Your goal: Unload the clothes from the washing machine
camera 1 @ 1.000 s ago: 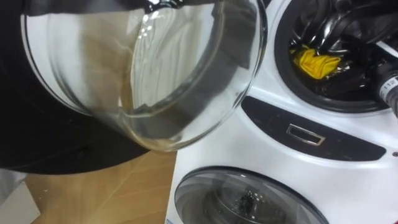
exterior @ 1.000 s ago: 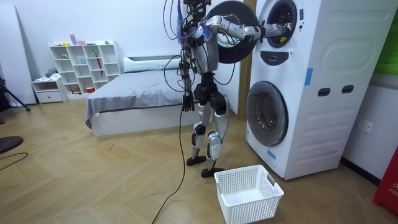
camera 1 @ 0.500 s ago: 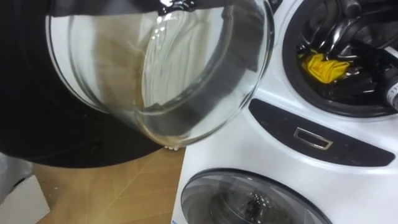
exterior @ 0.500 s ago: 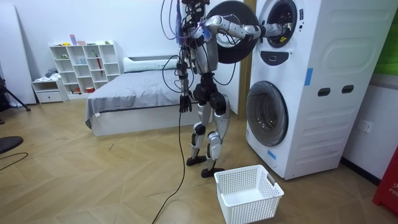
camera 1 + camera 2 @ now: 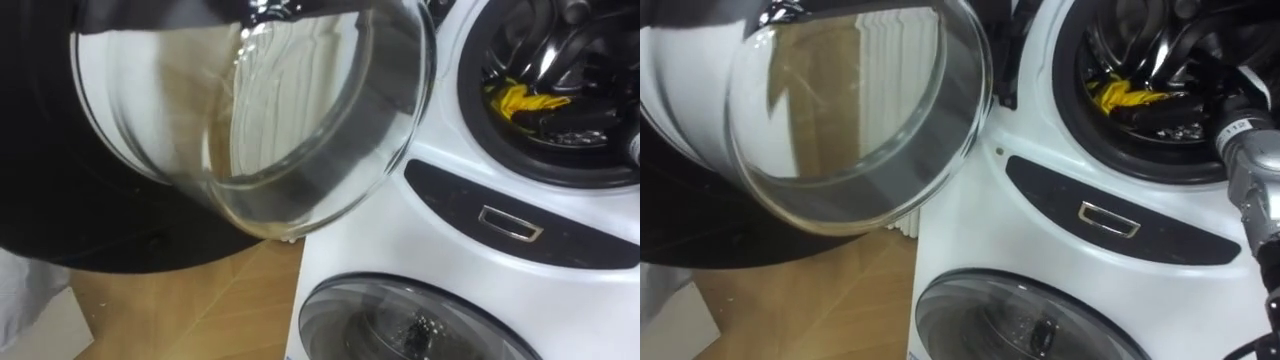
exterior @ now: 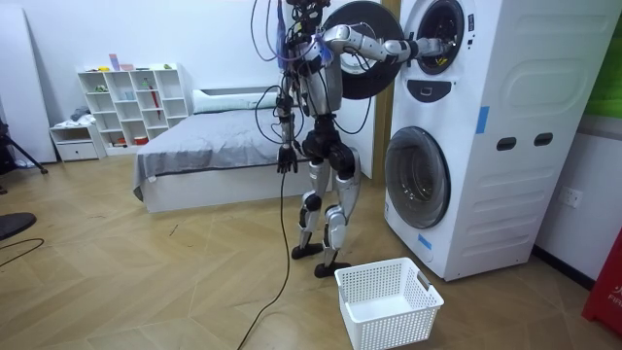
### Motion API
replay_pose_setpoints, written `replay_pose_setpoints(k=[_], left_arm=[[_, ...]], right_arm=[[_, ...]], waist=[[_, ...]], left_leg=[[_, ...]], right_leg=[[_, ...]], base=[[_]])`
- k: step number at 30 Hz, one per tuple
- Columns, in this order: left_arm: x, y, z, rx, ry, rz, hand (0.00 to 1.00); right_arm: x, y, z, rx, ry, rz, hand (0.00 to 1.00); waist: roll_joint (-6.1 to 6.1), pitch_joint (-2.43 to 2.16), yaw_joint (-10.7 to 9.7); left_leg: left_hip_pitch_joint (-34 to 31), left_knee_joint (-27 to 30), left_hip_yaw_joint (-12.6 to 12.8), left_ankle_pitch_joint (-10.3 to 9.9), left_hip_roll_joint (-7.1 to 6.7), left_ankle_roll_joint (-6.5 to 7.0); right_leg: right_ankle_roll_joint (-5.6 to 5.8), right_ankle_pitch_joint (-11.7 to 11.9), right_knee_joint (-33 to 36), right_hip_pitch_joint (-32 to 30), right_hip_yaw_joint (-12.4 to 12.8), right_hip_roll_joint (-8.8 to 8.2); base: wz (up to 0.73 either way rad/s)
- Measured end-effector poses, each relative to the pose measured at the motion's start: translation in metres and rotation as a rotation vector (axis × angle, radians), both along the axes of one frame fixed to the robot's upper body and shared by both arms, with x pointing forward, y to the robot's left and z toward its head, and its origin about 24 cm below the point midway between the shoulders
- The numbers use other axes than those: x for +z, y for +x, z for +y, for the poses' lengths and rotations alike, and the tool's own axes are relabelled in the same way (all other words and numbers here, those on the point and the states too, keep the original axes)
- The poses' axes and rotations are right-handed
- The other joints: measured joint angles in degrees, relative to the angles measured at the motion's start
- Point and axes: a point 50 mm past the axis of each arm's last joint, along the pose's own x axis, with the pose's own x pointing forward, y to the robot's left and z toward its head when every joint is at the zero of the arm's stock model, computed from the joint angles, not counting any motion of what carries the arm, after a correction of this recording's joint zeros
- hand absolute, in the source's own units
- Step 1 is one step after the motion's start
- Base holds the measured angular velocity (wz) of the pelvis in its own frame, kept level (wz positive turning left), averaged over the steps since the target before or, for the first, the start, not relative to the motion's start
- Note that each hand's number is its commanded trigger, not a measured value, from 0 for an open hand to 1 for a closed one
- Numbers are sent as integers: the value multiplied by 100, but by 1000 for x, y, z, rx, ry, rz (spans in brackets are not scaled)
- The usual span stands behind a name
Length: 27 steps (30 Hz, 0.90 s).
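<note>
Right hand [image 5: 1195, 108] was at the yellow garment [image 5: 1120, 95] in the upper drum [image 5: 1110, 150]; not yet grasped, gripper open. Extraction remained.

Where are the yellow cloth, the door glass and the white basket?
yellow cloth [image 5: 512, 98], left eye view, on its bright folds.
door glass [image 5: 250, 110], left eye view, middle of the bowl.
white basket [image 6: 394, 323], room view, its front wall.
</note>
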Motion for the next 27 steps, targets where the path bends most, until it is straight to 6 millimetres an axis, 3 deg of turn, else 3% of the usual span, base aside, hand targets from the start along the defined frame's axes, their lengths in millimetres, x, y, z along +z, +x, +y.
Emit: replay_pose_setpoints(k=[5, 14, 22, 27], left_arm=[[1, -1, 1, 27, 4, -10, 0], [1, -8, 2, 37, 6, 1, 0], [1, -10, 2, 39, 1, 3, 0], [0, -9, 0, 51, -22, -10, 0]], right_arm=[[0, -2, -4, -18, 76, -25, 0], [-1, -2, -4, -5, 65, -17, 0], [-8, -2, -4, 18, -97, 80, 0], [-17, -4, -7, 13, -248, 179, 0]], waist=[[1, 2, 30], [-23, -11, -23], [-83, -36, 7], [-103, -24, 18]], left_leg=[[4, 5, 1, -1, -3, -4], [-2, 6, -19, -1, -19, -3], [11, 27, -45, 0, -33, -1], [4, 66, -267, 10, -104, 14]], right_leg=[[-9, -19, 0, 10, 3, -6], [6, -55, 1, 14, -39, -25], [18, -71, 8, 10, -39, -35], [57, -115, 23, 74, -189, -93]], base=[[2], [1], [0], [18]])
